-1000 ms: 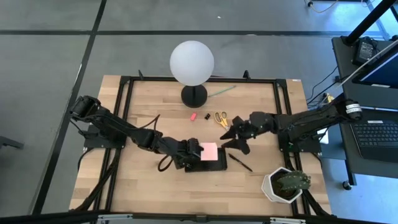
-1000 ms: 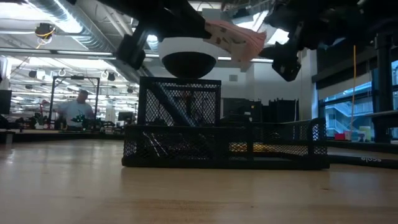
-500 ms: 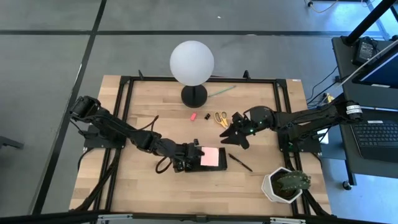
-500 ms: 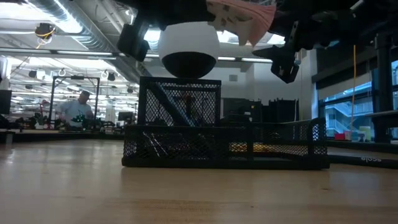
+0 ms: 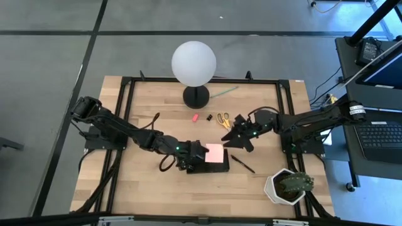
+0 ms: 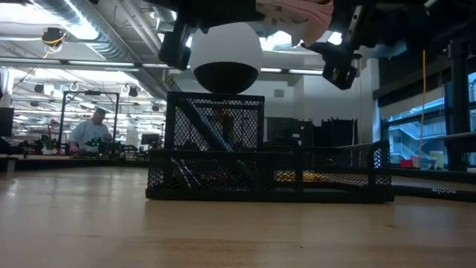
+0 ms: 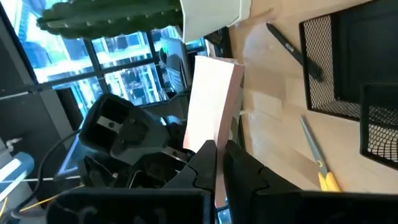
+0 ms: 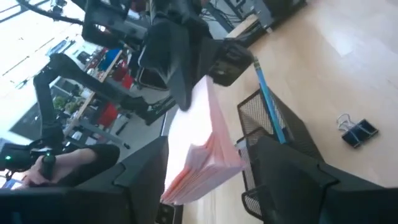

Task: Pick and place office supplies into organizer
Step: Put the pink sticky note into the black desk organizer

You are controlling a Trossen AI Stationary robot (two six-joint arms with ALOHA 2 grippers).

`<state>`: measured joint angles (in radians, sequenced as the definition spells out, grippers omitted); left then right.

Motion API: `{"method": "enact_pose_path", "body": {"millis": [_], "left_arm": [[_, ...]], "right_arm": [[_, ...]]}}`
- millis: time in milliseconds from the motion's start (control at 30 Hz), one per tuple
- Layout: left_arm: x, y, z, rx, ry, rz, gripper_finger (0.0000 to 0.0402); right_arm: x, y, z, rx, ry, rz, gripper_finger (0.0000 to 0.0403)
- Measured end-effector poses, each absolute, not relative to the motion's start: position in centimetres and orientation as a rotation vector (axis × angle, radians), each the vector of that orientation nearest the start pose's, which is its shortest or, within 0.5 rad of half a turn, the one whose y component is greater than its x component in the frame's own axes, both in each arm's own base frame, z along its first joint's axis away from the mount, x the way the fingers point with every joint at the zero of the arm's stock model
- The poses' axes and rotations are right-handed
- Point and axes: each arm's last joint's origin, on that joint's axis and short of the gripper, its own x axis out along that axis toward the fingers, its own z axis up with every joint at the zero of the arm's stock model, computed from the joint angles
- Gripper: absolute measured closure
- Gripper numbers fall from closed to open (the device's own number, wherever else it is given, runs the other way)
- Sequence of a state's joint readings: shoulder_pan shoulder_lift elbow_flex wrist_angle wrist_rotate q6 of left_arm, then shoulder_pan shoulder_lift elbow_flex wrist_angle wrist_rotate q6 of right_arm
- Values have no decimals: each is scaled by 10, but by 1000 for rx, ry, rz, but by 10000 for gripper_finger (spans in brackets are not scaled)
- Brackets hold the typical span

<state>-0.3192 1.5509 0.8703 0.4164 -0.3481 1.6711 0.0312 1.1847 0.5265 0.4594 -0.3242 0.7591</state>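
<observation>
The pink sticky-note pad hangs in the air over the black mesh organizer, held by my left gripper, which is shut on it. The pad also shows at the top of the low view. My right gripper is open and hovers just right of the pad, apart from it; the pad shows ahead between its fingers. The yellow-handled scissors, a black binder clip and a dark pen lie flat on the table. The thin green stick lies near the lamp. My left gripper pinches the pink pad by one edge between its two fingers, coming level from the table's left. The pad is lifted clear above the organizer. Its free end fans out into loose sheets toward the right gripper.
The white globe lamp stands at the table's far middle and the potted plant at the near right corner. A small pink item lies beside the binder clip. A person sits far behind the table.
My left gripper has raised the pink pad higher above the organizer, still shut on it. My right gripper has risen a little and stays open beside the pad.
</observation>
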Motion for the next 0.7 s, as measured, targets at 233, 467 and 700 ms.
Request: {"method": "enact_pose_path", "body": {"millis": [233, 467, 700], "left_arm": [[322, -94, 238, 1739, 193, -170, 391], [323, -92, 240, 1731, 169, -159, 391], [323, -92, 239, 1733, 174, -167, 391]], "right_arm": [[249, 21, 219, 775, 341, 230, 154], [255, 21, 219, 795, 301, 262, 154], [255, 22, 218, 819, 316, 277, 170]]}}
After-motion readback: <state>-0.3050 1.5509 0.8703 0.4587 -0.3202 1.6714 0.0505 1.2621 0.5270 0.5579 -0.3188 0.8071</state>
